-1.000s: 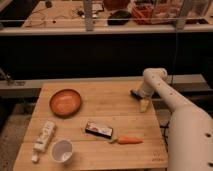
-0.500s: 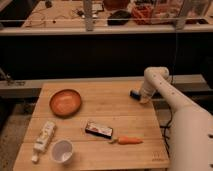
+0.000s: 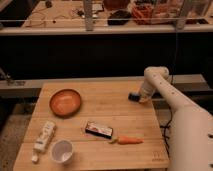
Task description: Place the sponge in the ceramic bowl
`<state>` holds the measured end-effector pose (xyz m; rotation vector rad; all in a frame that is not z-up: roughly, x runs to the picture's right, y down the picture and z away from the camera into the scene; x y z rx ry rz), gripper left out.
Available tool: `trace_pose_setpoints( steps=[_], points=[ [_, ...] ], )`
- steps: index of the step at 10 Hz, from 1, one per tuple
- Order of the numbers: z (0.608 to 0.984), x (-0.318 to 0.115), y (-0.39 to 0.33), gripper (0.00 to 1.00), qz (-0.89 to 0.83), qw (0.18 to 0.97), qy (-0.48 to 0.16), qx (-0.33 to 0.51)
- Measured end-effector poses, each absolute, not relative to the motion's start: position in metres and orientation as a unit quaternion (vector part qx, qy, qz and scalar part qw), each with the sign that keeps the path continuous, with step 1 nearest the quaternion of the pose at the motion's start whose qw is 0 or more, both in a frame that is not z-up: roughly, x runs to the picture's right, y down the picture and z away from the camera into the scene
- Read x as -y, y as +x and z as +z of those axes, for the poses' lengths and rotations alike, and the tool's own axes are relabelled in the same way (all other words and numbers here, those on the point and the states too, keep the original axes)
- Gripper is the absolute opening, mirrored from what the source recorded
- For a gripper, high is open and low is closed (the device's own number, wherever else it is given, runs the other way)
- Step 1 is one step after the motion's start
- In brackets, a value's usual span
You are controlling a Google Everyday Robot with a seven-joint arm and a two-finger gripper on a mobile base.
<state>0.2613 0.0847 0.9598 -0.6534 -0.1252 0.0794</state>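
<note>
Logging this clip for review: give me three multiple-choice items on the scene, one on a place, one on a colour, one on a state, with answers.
1. Where is the tool?
A. above the ceramic bowl
B. at the far right of the table, by the sponge
C. above the white cup

2. What colour is the ceramic bowl?
A. white
B. orange-brown
C. green

3. How does the white cup stand?
A. upright, mouth up
B. on its side
C. upside down

Answers:
1 B, the tool sits beside the sponge near the table's right edge.
2 B, the bowl's inside shows terracotta.
3 A, the cup's open mouth faces up.
</note>
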Motion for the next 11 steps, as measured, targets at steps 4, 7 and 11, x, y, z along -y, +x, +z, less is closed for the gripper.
trace_pose_setpoints(
  steps=[4,7,11],
  points=[
    [0.952,-0.074,0.252,0.0,0.028,0.948,-0.314,0.051],
    [0.948,-0.064,0.238,0.0,0.02,0.95,-0.308,0.05],
    [0.941,-0.053,0.233,0.0,0.006,0.954,-0.297,0.042]
  ],
)
